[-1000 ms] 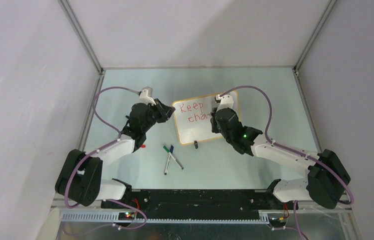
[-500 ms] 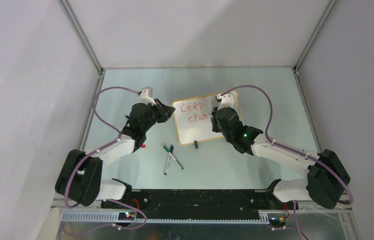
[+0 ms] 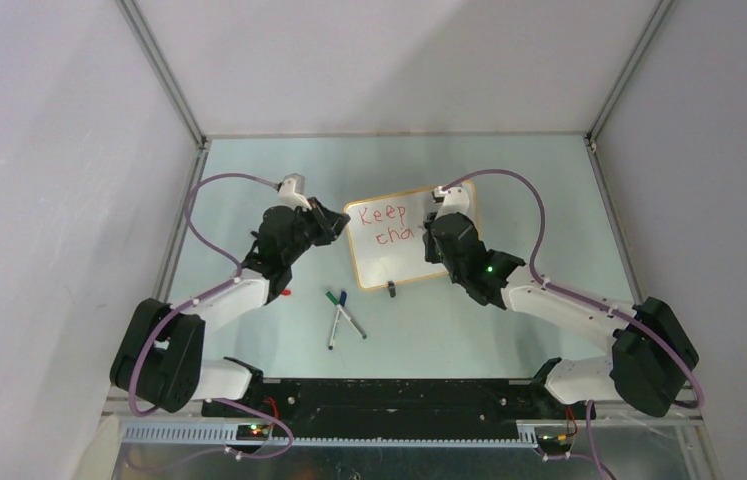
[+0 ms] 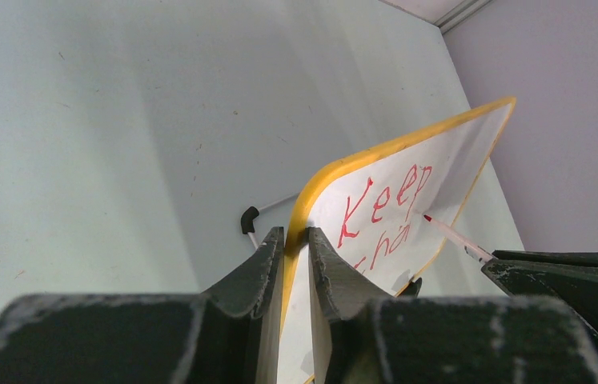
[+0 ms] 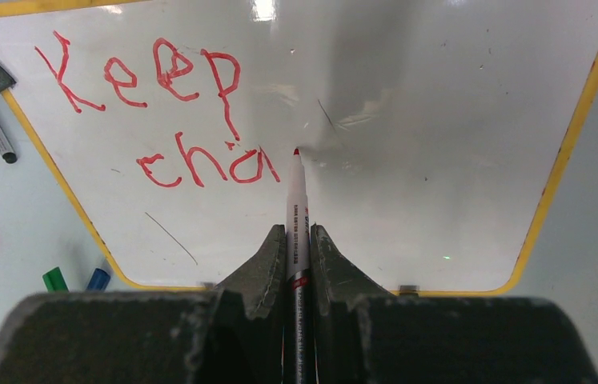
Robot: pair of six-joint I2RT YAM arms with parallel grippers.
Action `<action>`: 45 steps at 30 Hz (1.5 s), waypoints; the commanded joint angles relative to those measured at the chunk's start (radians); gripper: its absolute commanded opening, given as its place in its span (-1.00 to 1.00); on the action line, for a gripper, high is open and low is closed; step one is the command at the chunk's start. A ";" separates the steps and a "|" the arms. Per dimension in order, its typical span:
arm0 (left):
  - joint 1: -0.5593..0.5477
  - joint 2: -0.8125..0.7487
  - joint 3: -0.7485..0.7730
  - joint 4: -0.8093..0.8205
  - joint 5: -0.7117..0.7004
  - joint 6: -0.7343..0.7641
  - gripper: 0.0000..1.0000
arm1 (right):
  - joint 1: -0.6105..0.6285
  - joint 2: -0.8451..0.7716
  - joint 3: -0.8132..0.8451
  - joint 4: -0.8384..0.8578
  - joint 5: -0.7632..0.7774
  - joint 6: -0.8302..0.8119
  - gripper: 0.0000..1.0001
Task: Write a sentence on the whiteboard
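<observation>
While left gripper [image 4: 295, 238] clamps narrow on yellow-framed left edge of whiteboard [image 3: 401, 262], board lies centre of top view on table [image 3: 509, 180]. Right gripper [image 5: 296, 234] pinches red marker [image 5: 295, 192]; tip just right of last letter. Sentence [image 5: 159, 120], upper left of board: "Keep cha". Loose markers [image 3: 341, 315] below board.

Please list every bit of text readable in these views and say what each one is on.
"Keep": first line of the red sentence, handwritten on the whiteboard.
"cha": second line on the same board, the word unfinished.
Print along the barrel of the red marker: too small to read.
</observation>
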 commanded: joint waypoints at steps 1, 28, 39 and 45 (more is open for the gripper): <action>0.002 -0.011 0.044 0.018 -0.004 0.003 -0.62 | -0.009 0.009 0.045 0.037 0.016 0.009 -1.00; 0.003 -0.014 0.042 0.015 -0.008 0.006 -0.62 | -0.013 0.040 0.071 0.005 -0.042 0.001 -1.00; 0.003 -0.018 0.042 0.010 -0.012 0.009 -0.62 | -0.013 0.034 0.071 -0.028 -0.051 -0.001 -1.00; 0.002 -0.022 0.043 0.007 -0.014 0.012 -0.62 | -0.013 0.028 0.070 -0.051 -0.029 0.001 -1.00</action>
